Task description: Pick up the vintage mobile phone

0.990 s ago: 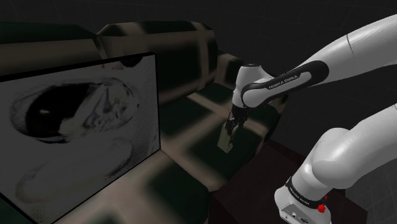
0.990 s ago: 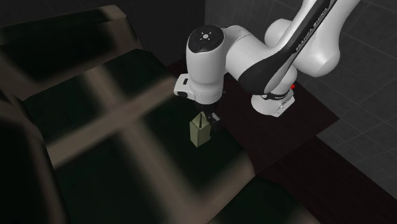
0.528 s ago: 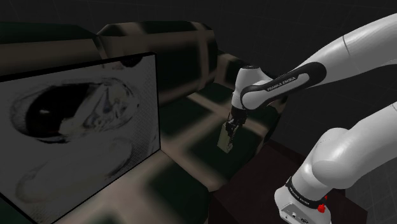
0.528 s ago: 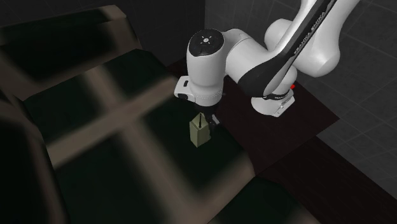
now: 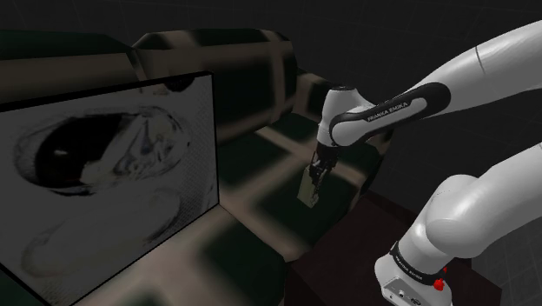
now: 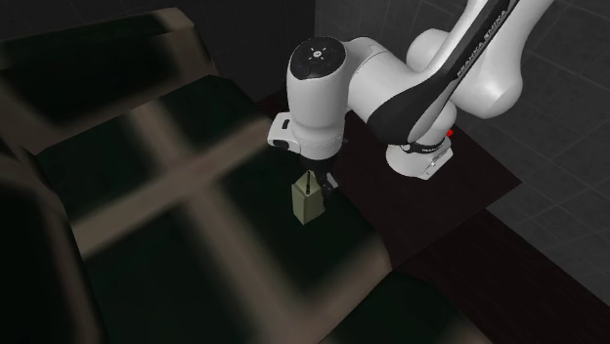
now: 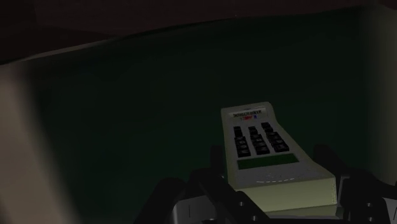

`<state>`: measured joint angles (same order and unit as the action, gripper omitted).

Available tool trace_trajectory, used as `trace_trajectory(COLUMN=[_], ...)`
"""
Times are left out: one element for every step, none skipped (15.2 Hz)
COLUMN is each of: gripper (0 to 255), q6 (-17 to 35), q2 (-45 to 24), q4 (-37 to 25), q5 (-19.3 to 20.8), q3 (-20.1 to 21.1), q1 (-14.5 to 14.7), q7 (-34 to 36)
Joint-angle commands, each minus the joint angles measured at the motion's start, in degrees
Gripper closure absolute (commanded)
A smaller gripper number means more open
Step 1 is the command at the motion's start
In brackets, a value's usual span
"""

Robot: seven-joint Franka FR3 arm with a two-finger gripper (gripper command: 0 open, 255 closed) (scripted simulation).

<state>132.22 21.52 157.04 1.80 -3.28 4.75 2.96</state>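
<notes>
Fingers (image 7: 217, 167), both black, clamp the 2 sides of a beige slab-shaped keypad phone (image 7: 264, 156), upright over a dark checked sofa seat (image 6: 176, 195).

Dark checked sofa seat (image 6: 166, 186); phone (image 6: 306, 203) upright

**Sofa seat** (image 6: 176, 195): spans the left and middle of the second exterior view. The backrest (image 5: 226, 69) stands along its far side in the shoulder view.

**Vintage mobile phone** (image 6: 307, 201): upright over the seat, near the seat edge that faces the stand. Its upper end is clasped between the fingers of the pincer (image 6: 318, 185) directly above.

**Stand** (image 6: 474, 186): right of the sofa in the second exterior view, just beside the seat edge.

**Arm** (image 6: 391, 88): extends from the stand leftward over the seat.

**Picture panel** (image 5: 104, 174): near left in the shoulder view, before the sofa.
</notes>
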Motion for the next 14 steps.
trace_trajectory(gripper=[255, 255, 255, 255, 255, 255, 255, 255, 255, 255, 255, 255, 255, 255], q6=[-1.88, -2.86, -3.85, -4.82, -5.79, -6.75, -7.7, -8.65, -9.58, -10.51, -11.44, -12.35, -12.5, -12.49], q2=[1.28, 1.9, 2.5, 3.08, 3.63, 4.17, 4.69, 5.18, 5.66, 6.12, 6.55, 6.97, 7.05, 7.03], q4=[-0.59, -0.96, -1.34, -1.74, -2.15, -2.57, -3.01, -3.46, -3.92, -4.39, -4.88, -5.38, -5.44, -5.45], q5=[0.01, 0.01, 0.01, 0.01, 0.01, 0.01, 0.0, 0.0, -0.01, -0.02, -0.03, -0.04, -0.04, -0.04], q3=[0.05, 0.07, 0.09, 0.11, 0.14, 0.16, 0.18, 0.21, 0.23, 0.25, 0.28, 0.3, 0.3, 0.3], q1=[-0.02, -0.02, -0.03, -0.03, -0.03, -0.03, -0.04, -0.04, -0.04, -0.04, -0.04, -0.04, -0.04, -0.04], q7=[0.02, 0.03, 0.04, 0.04, 0.05, 0.06, 0.06, 0.06, 0.07, 0.07, 0.07, 0.08, 0.08, 0.08])
